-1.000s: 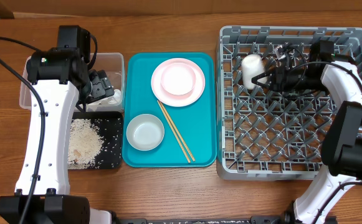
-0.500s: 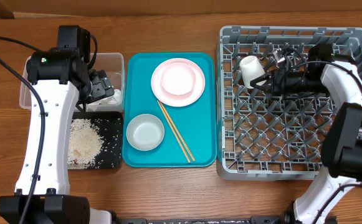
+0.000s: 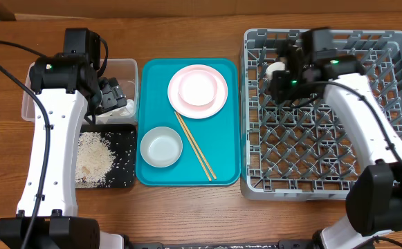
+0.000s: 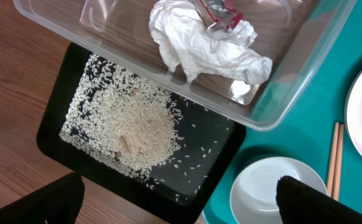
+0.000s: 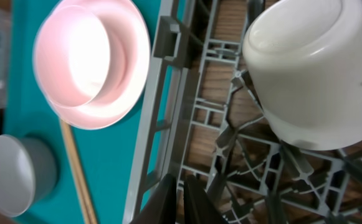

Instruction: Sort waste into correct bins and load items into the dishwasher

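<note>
Grey pegs are what I must mind here. My right gripper hangs at the bottom of the right wrist view with its jaws pinched together and nothing between them, near the small white cup but not touching it. That cup sits in the large square grey plastic dish rack, toward the rack's upper left corner in the overhead view. I judge the cup is loaded. The step in hand, as I read it, is still adjusting the cup in the rack.

To go for the next dish on the teal serving tray afterwards, I would raise the wrist straight up until the fingers are above the peg tips, and only then swing toward the left of the frame. A sideways move at this height could catch a peg or tip the cup. I would spread the jaws over the tray, not over the rack. Then I would come down on the rim of the pink bowl, which rests on the round pale pink plate.

The cup shows me its closed, rounded end and no opening, so I take its mouth to face down into the pegs. Its long axis leans rather than standing plumb.

My left gripper is spread wide, holding nothing, above the clear plastic bin.
</note>
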You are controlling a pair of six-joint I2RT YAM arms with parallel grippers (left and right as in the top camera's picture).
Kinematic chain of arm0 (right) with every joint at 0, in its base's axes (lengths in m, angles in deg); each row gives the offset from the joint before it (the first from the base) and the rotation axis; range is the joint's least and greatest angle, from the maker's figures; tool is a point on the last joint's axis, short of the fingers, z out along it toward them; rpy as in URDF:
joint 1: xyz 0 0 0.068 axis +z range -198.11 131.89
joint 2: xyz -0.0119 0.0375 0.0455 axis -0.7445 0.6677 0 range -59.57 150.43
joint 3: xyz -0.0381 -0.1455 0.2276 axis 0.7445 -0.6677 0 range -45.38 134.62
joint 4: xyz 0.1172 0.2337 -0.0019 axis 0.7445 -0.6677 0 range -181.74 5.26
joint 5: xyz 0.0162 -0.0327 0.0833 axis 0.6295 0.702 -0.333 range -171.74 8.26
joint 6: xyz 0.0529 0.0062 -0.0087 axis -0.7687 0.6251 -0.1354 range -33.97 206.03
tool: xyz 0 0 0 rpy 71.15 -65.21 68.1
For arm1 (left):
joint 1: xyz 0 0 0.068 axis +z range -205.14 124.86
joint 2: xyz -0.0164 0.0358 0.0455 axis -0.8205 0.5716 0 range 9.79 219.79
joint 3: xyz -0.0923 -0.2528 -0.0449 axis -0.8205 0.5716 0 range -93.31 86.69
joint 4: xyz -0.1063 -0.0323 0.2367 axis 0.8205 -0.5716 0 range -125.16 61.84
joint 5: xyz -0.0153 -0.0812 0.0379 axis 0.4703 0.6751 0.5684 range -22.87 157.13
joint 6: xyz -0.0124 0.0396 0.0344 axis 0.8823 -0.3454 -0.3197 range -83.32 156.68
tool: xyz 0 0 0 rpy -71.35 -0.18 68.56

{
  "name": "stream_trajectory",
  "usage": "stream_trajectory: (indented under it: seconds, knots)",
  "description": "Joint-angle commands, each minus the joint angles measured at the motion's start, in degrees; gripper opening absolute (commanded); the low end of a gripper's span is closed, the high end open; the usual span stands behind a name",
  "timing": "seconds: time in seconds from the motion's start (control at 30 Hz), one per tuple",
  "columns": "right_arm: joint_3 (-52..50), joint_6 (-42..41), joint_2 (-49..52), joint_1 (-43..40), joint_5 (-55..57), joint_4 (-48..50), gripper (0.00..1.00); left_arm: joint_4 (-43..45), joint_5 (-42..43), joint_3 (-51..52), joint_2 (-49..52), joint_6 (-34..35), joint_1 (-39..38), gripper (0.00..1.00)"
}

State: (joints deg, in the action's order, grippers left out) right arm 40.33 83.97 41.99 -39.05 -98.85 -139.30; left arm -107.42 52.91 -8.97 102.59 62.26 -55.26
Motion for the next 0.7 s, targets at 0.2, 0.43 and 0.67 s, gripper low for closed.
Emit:
stream_trajectory:
  seconds: [0.2,0.43,0.67]
  knots:
    - [0.15,-8.07,-0.44,4.04,20.87,11.45,0.08,0.02,-0.79,-0.59,-0.22,0.2,0.11,1.0]
    - [0.15,-8.04,2.21,3.74,21.07,18.78,0.14,0.04,-0.76,-0.59,-0.22,0.2,0.09,1.0]
    - [0.15,-8.02,5.7,3.43,23.06,21.97,0.18,0.02,-0.79,-0.59,-0.22,0.2,0.0,1.0]
